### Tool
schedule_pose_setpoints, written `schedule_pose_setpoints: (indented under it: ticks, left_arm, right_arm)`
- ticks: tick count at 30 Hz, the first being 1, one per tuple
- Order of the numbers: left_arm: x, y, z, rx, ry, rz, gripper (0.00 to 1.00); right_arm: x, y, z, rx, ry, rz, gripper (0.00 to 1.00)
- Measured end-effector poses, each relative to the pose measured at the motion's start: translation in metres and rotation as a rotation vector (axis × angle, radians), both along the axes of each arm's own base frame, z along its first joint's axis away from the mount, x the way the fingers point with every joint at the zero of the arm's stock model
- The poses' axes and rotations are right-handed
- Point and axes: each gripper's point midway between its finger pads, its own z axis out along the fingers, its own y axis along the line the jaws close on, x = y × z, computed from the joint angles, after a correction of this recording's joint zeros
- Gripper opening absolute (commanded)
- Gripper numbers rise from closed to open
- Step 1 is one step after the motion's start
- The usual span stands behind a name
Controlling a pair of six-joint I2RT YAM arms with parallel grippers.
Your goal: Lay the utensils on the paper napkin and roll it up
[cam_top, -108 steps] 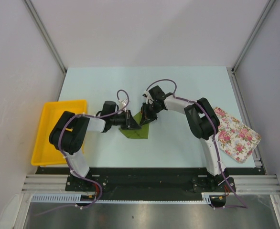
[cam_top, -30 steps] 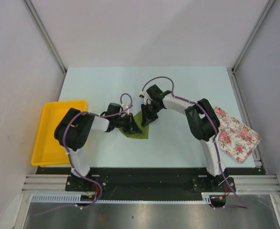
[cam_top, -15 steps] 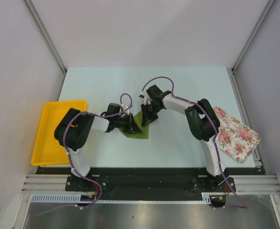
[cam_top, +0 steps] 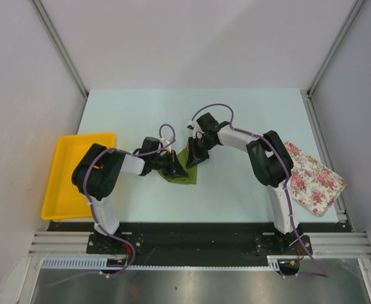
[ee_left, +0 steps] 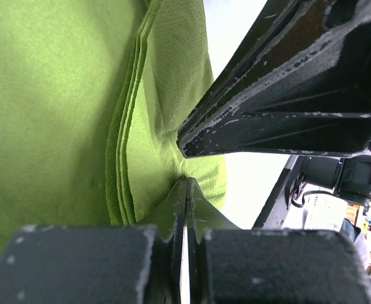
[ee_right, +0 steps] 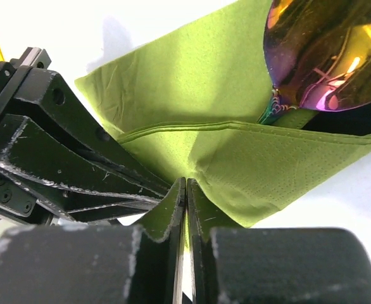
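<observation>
The olive-green paper napkin (cam_top: 184, 171) lies at the table's middle, folded over on itself. My left gripper (cam_top: 176, 166) is shut on a fold of the napkin (ee_left: 78, 107) from the left. My right gripper (cam_top: 194, 158) is shut on the napkin's (ee_right: 198, 82) edge from the far right. In the right wrist view a shiny gold spoon head (ee_right: 328, 54) sticks out from under the folded layer, with a dark handle part beside it. The other utensils are hidden in the napkin. The two grippers nearly touch; the right gripper's fingers (ee_left: 280, 88) take up the upper right of the left wrist view.
A yellow plastic tray (cam_top: 65, 174) sits at the table's left edge. A white cloth with pink flowers (cam_top: 312, 177) lies at the right edge. The right arm's purple cable loops above the napkin.
Both grippers have shifted slightly since 3.6 s ago: the left moved a little right and nearer, the right a little farther back. Almost nothing has moved in the last second.
</observation>
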Motion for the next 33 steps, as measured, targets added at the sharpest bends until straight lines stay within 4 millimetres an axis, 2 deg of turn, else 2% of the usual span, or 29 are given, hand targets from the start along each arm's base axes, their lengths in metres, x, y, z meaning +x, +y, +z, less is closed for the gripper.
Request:
schedule_pose_setpoints:
  ticks: [4,6,7,8,10,11,14,17,21,24,26,29,33]
  left_arm:
    - [0.000,0.000,0.000,-0.002,-0.002,0.001,0.06]
    - [0.001,0.001,0.000,-0.001,-0.006,0.003,0.14]
    - [0.001,0.001,0.000,0.001,-0.009,0.006,0.19]
    - [0.000,0.002,0.001,0.003,-0.011,0.008,0.30]
    - [0.000,0.002,0.005,0.000,-0.024,0.006,0.39]
    - [-0.001,0.001,0.008,-0.003,-0.035,0.002,0.49]
    - [0.001,0.011,0.016,0.015,-0.068,0.029,0.62]
    - [0.007,0.038,0.030,0.045,-0.088,0.107,0.68]
    - [0.019,0.079,0.047,0.116,-0.132,0.208,0.70]
    - [0.018,0.103,0.046,0.175,-0.131,0.247,0.70]
    - [0.012,0.119,0.034,0.229,-0.099,0.259,0.70]
    - [0.006,0.127,0.018,0.271,-0.057,0.248,0.70]
    - [0.013,0.111,0.016,0.198,-0.039,0.183,0.68]
  right_arm:
    - [-0.001,-0.002,-0.004,-0.025,-0.014,0.004,0.03]
    - [-0.002,-0.002,-0.006,-0.043,-0.027,0.014,0.03]
    - [-0.004,-0.002,-0.008,-0.054,-0.028,0.020,0.02]
    - [-0.006,-0.001,-0.010,-0.058,-0.029,0.028,0.01]
    - [-0.008,0.001,-0.012,-0.060,-0.038,0.042,0.00]
    - [-0.008,0.002,-0.013,-0.061,-0.043,0.045,0.00]
    - [-0.006,0.003,-0.016,-0.063,-0.058,0.053,0.00]
    - [-0.005,0.003,-0.016,-0.064,-0.064,0.060,0.00]
    - [-0.005,0.003,-0.016,-0.063,-0.065,0.062,0.00]
    - [-0.006,0.003,-0.016,-0.061,-0.063,0.062,0.00]
    - [-0.006,0.004,-0.016,-0.058,-0.062,0.064,0.00]
    - [-0.007,0.004,-0.016,-0.052,-0.057,0.066,0.00]
    - [-0.007,0.005,-0.016,-0.048,-0.056,0.068,0.00]
